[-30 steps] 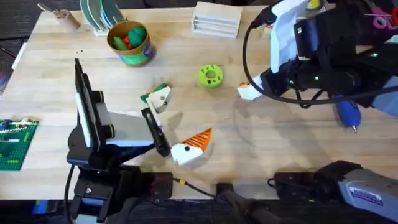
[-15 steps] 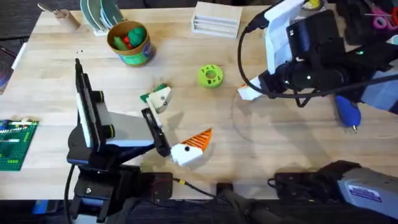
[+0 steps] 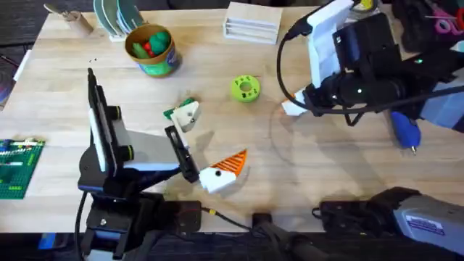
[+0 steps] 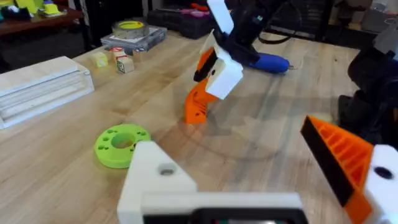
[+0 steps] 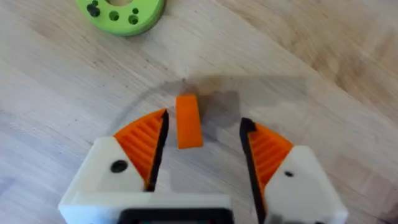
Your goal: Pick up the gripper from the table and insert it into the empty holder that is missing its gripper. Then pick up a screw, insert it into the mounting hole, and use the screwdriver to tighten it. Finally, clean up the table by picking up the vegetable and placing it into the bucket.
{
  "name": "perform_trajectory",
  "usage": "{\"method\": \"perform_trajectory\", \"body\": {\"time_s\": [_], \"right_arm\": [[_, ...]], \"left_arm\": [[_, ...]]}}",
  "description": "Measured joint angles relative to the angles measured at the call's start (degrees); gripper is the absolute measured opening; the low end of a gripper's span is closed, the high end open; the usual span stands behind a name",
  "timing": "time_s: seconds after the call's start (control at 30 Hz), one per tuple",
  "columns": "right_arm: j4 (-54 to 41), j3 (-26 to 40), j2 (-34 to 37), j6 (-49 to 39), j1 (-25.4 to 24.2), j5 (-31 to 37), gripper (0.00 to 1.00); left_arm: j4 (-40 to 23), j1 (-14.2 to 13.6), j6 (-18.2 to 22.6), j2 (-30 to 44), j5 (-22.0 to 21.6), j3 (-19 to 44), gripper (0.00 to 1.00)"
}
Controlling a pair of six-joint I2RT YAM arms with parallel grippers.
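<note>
Now the orange fingertip (image 5: 188, 122) stands between the spread right claw (image 5: 202, 146) pads.

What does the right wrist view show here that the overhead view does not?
Right wrist alone: the small orange ribbed plastic fingertip lying on the wood between the right tool's open orange pads. Overhead alone: the yellow-rimmed bucket, blue pen-shaped screwdriver, small green leafy toy vegetable and left tool. Both: the bright green ring-shaped disc and wooden table.
</note>
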Motion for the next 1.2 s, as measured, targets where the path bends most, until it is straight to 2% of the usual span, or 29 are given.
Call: {"method": "perform_trajectory", "body": {"time_s": [0.03,0.17,0.5,0.6,0.73,0.77,1.0,1.2], "right_arm": [[0.0,0.0,-0.01,0.0,0.0,0.0,0.736],[-0.09,0.0,-0.01,-0.02,0.0,0.0,0.579],[-0.55,0.0,0.0,-0.01,0.01,-1.78,0.368],[-0.55,0.0,0.0,0.0,0.0,-2.04,0.266],[-0.46,0.0,0.01,-0.16,0.0,-2.16,0.049],[-0.48,0.0,-0.01,-0.08,0.0,-2.19,0.02],[-0.92,0.0,-1.62,-0.17,0.01,-2.19,0.015],[-0.9,0.0,-10.48,0.86,0.0,-2.53,0.012]], "left_arm": [[0.0,0.0,0.0,0.01,0.0,0.0,0.993],[0.0,0.0,0.0,-0.01,0.0,0.0,0.993],[-0.02,0.0,0.0,0.0,-0.01,0.0,0.993],[-0.02,0.0,0.0,0.0,-0.01,0.0,0.993],[-0.02,0.0,0.0,0.01,-0.02,0.0,0.993],[-0.02,0.0,0.0,-0.01,-0.02,0.0,0.992],[-0.02,0.0,0.0,0.0,-0.02,0.0,0.993],[-0.02,0.0,0.02,-0.01,-0.02,0.0,0.992]]}}
